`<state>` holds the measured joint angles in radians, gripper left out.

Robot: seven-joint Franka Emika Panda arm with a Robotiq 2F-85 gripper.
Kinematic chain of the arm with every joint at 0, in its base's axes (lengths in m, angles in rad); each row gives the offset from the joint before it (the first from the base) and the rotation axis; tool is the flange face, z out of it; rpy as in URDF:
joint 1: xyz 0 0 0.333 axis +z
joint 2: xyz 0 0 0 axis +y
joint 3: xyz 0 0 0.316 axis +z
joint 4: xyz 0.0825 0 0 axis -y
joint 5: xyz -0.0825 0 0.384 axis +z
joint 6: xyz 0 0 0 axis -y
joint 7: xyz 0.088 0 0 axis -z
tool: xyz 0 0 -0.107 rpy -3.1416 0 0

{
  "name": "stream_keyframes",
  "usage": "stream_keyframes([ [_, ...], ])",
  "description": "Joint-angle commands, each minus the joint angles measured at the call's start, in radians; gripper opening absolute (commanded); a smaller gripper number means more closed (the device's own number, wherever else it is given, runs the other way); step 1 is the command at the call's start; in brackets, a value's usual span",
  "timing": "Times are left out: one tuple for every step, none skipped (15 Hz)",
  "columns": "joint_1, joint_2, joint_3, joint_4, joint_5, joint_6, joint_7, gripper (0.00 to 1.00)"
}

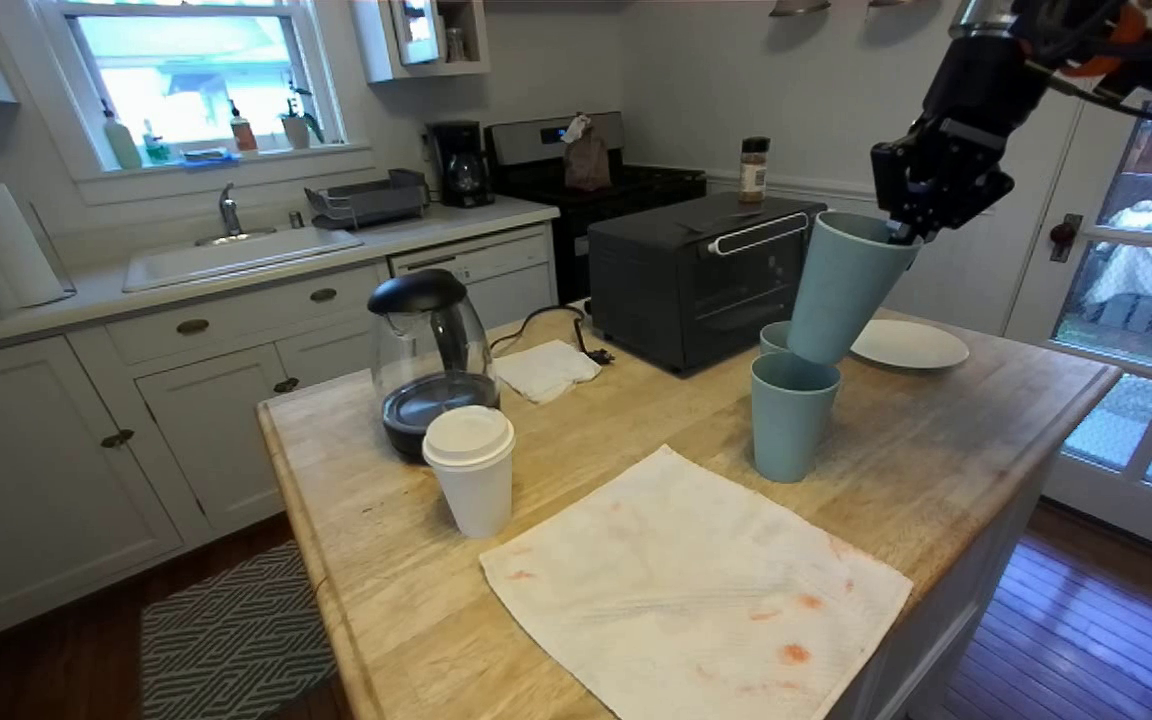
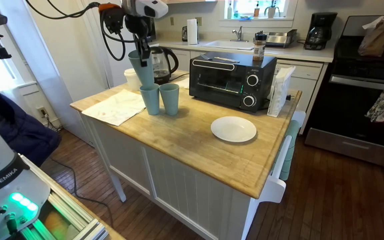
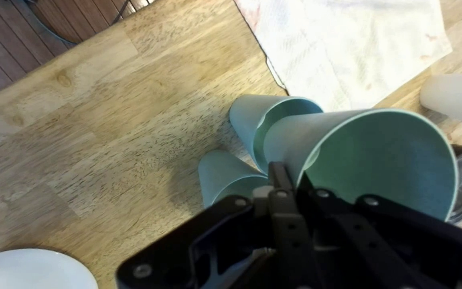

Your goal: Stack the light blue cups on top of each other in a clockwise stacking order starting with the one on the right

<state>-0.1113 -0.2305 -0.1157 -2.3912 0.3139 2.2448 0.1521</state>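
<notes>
While I have the jaws clamped on the rim of the raised blue cup (image 1: 848,290), this one is tilted, with its base at the mouth of the left blue cup (image 2: 150,102); whether the two are touching, I cannot tell. Seen in an exterior view, the left blue cup is standing upright on the worktop (image 2: 172,133), and just beside it stands the right blue cup (image 2: 170,100), also upright. The cloth (image 2: 113,107) lies near them on the left, the plate (image 2: 233,129) more to the right, and the toaster oven (image 2: 225,80) on the far side. I see also the lidded white cup (image 1: 472,488) and the kettle (image 1: 436,400), which stand near each other.
</notes>
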Motion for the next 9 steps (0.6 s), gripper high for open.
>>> stream_keyframes([
  [0.006, 0.047, 0.011, 0.025, 0.000, 0.049, 0.023, 0.01],
  [0.007, 0.055, 0.012, 0.028, 0.002, 0.044, 0.025, 0.01],
  [0.006, 0.064, 0.015, 0.031, -0.004, 0.040, 0.034, 0.01],
  [0.005, 0.072, 0.017, 0.034, -0.009, 0.037, 0.043, 0.01],
  [0.003, 0.082, 0.020, 0.038, -0.020, 0.031, 0.054, 0.01],
  [0.002, 0.089, 0.022, 0.039, -0.029, 0.036, 0.065, 0.01],
  [0.002, 0.098, 0.023, 0.042, -0.033, 0.039, 0.071, 0.01],
  [0.002, 0.106, 0.023, 0.044, -0.034, 0.039, 0.076, 0.01],
  [0.004, 0.115, 0.024, 0.047, -0.030, 0.034, 0.080, 0.01],
])
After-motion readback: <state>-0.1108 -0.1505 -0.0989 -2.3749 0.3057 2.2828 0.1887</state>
